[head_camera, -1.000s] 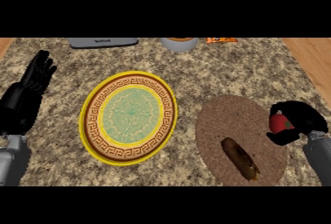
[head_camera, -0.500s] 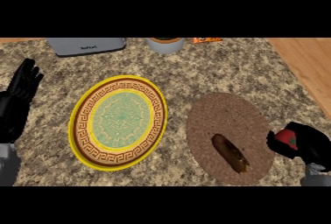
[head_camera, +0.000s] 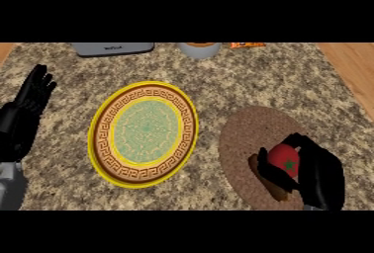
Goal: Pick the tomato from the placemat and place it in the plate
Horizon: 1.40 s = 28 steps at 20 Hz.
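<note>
Over the round brown woven placemat (head_camera: 245, 143) at the right of the speckled granite worktop (head_camera: 219, 74), the robot's black right hand (head_camera: 315, 174) now sits with fingers and thumb curled round the red tomato with green stalk mark (head_camera: 285, 161). Tomato is still above the mat, not yet at the plate; can't tell if it is lifted clear of the mat or touching it. A dark brown oblong thing (head_camera: 264, 179) lies on the mat just under the hand, mostly hidden.

Change from a second ago: the hand was out at the mat's far right edge with the tomato, the brown thing fully in sight; now hand plus tomato have come inward over the mat and cover most of that brown thing. So the grasp looks done, and the carry left to the plate is what remains, by my read.

The yellow-rimmed round plate with brown key-pattern band and green centre (head_camera: 104, 123) is left of the mat, apart from it, nothing on it. Left hand (head_camera: 29, 106) rests at the left edge, fingers straight up, same as before. Whole view has shifted a bit; grey appliance (head_camera: 113, 48) and grey cup (head_camera: 199, 48) at the back edge.
</note>
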Motion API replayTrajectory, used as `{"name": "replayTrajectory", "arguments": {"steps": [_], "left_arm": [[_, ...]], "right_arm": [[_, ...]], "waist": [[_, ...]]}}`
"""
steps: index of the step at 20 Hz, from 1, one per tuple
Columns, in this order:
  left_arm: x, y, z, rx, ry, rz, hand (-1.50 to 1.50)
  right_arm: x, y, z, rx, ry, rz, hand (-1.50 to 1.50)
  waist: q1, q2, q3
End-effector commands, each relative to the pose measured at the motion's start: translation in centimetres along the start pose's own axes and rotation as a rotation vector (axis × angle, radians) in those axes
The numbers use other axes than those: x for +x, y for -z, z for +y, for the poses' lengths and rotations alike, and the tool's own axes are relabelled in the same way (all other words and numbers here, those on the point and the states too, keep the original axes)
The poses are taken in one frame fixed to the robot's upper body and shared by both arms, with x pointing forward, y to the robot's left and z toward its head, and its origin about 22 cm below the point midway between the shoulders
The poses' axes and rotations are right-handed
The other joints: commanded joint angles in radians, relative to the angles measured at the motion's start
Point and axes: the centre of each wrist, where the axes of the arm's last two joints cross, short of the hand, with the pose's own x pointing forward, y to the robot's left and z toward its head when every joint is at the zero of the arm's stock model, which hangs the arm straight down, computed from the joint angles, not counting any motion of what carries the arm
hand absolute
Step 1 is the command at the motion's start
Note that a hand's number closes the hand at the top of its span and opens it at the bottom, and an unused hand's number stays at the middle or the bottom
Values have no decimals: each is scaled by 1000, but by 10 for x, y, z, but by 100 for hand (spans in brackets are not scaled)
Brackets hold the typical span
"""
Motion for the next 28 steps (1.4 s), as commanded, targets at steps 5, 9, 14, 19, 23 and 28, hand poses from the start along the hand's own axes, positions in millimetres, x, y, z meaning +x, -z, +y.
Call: {"name": "replayTrajectory", "arguments": {"steps": [5,9,14,19,23,28], "left_arm": [[-1,1,-20,-90,-24,-32,0],[13,22,-28,-92,-24,-59,0],[16,19,-33,-139,-33,-75,0],[15,22,-39,-136,-38,-75,0],[36,39,-37,-159,-35,-97,0],[18,28,-54,-158,-38,-90,0]], "right_arm": [[86,-87,-63,-118,217,-104,150],[121,-119,-59,-140,183,-113,150],[159,-108,-49,-128,182,-114,150],[181,-72,-40,-89,261,-97,150],[199,-51,-28,-74,245,-60,150],[218,-16,-5,-68,169,-19,150]], "waist": [[84,28,3],[107,44,6],[147,51,7],[158,55,9],[174,59,9],[178,59,9]]}}
